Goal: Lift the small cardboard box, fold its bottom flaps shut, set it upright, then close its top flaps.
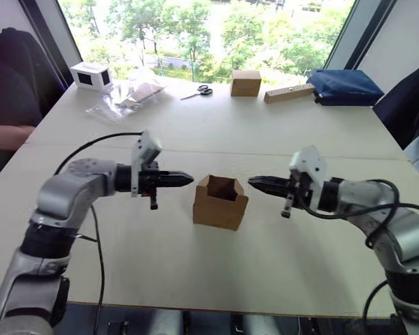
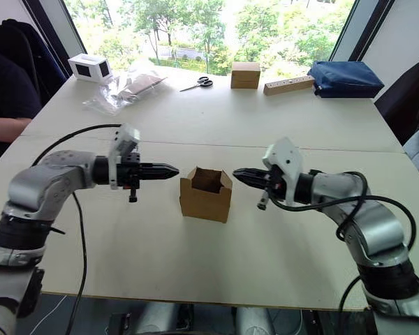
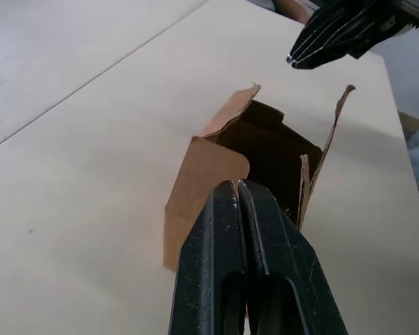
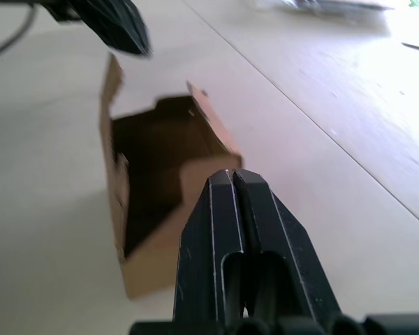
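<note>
A small cardboard box (image 1: 221, 203) stands upright near the middle of a pale surface (image 1: 265, 132), its top flaps standing open so the dark inside shows. The left gripper (image 1: 185, 179) and the right gripper (image 1: 255, 183) point at each other from either side, level with the open top and just clear of the flaps. Both sets of jaws are pressed together, holding nothing.

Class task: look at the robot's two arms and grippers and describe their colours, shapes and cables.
Both arms have rounded silver-grey shells with black joint bands. Each wrist carries a white angular camera housing. The left gripper and right gripper end in slim, tapering black jaws. Black cables loop loosely from each wrist back along the arm.
</note>
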Controlling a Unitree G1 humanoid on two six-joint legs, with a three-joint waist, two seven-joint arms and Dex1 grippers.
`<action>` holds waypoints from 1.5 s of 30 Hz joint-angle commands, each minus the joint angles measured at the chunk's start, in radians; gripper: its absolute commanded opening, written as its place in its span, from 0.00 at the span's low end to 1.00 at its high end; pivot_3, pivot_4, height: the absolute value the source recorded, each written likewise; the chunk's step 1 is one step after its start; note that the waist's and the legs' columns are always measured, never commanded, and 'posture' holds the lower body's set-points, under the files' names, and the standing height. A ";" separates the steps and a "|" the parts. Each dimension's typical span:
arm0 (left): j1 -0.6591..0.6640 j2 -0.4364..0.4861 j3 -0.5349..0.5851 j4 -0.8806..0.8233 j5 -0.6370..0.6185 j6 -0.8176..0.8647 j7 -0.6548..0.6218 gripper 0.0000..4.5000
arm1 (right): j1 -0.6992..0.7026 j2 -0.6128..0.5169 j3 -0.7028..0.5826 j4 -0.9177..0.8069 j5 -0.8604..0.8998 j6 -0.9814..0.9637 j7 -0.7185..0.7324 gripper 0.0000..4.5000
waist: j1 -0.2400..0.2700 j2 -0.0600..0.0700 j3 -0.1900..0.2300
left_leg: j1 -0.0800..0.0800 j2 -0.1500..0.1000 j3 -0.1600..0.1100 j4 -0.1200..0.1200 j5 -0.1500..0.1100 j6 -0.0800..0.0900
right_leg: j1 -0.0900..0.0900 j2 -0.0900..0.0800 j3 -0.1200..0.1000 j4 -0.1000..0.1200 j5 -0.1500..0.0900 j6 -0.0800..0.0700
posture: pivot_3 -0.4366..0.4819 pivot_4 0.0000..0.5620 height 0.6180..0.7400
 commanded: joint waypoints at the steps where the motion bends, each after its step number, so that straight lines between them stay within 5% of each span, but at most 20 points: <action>1: -0.050 -0.032 -0.041 0.047 0.047 -0.058 -0.023 0.01 | -0.022 0.006 0.038 0.009 -0.025 -0.022 -0.003 0.00 | 0.000 0.000 0.000 | 0.000 0.000 0.000 0.000 0.000 0.000 | 0.000 0.000 0.000 0.000 0.000 0.000 | 0.48 0.27 1.00; 17: -0.044 -0.091 -0.163 0.148 0.217 -0.232 -0.078 0.01 | -0.065 0.027 0.178 0.105 -0.156 -0.092 0.007 0.00 | -0.001 0.000 0.000 | 0.000 0.000 0.000 0.001 0.000 0.000 | 0.000 0.000 0.000 0.000 0.000 0.000 | 0.48 0.27 1.00; 45: -0.067 -0.149 -0.116 0.187 0.216 -0.217 -0.044 0.01 | -0.089 0.032 0.183 0.148 -0.205 -0.115 0.032 0.00 | -0.001 0.000 0.000 | 0.000 0.000 0.000 0.001 0.000 0.000 | 0.000 0.000 0.000 0.000 0.000 0.000 | 0.48 0.27 1.00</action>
